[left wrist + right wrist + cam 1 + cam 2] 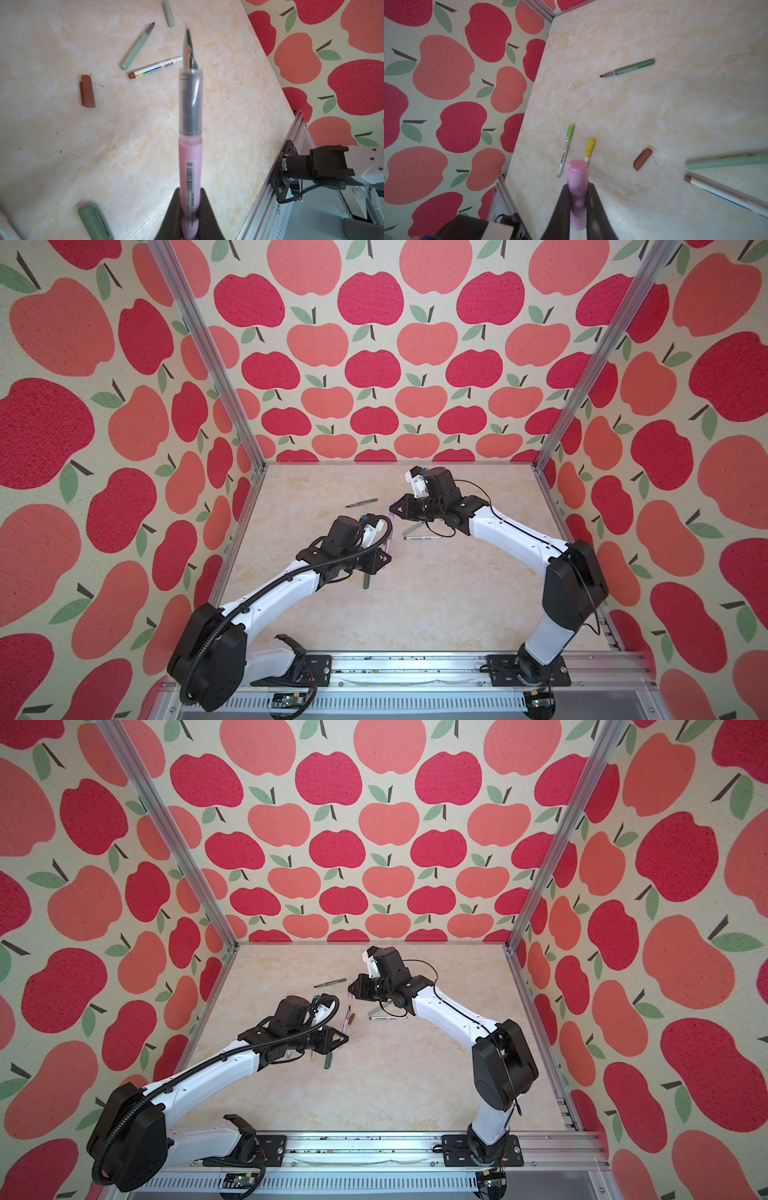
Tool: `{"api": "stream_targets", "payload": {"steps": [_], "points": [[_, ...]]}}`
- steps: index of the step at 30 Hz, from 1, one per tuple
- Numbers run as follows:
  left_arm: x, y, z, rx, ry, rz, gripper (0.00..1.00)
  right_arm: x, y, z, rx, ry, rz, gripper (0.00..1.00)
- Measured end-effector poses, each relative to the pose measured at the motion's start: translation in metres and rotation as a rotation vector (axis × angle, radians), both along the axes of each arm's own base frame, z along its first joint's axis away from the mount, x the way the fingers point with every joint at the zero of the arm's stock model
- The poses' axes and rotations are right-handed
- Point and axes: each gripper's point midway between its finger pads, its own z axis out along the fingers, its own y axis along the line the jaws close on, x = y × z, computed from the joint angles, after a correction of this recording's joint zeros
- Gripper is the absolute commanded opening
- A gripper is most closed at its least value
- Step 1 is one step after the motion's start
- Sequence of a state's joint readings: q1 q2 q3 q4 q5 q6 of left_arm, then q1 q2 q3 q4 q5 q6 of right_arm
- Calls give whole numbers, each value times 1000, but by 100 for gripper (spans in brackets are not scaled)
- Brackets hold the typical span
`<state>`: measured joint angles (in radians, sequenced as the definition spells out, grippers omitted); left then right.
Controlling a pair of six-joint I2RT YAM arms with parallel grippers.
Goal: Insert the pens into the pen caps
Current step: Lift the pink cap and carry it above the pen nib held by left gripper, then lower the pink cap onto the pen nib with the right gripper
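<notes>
Pinching the likely light, stiff, slippery pink pen by its rear barrel in the left tool, clamping its pink cap in the right tool.

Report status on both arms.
Left fingers shut on slim pink marker pen. Right fingers shut on stubby pink plastic cap. Not yet joined; nothing seen between.

On the table, a pen lies behind the left gripper and left of the right gripper.
</notes>
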<state>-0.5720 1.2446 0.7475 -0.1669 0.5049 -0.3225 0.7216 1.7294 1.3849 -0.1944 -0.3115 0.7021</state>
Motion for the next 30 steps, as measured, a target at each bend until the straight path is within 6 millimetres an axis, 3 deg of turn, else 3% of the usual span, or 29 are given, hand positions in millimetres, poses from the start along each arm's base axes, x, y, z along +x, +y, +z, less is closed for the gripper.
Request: {"api": "stream_targets", "payload": {"steps": [30], "points": [[11,3,-1,-1,-15,28,1,-6,4,0,20,16,18,5]]}}
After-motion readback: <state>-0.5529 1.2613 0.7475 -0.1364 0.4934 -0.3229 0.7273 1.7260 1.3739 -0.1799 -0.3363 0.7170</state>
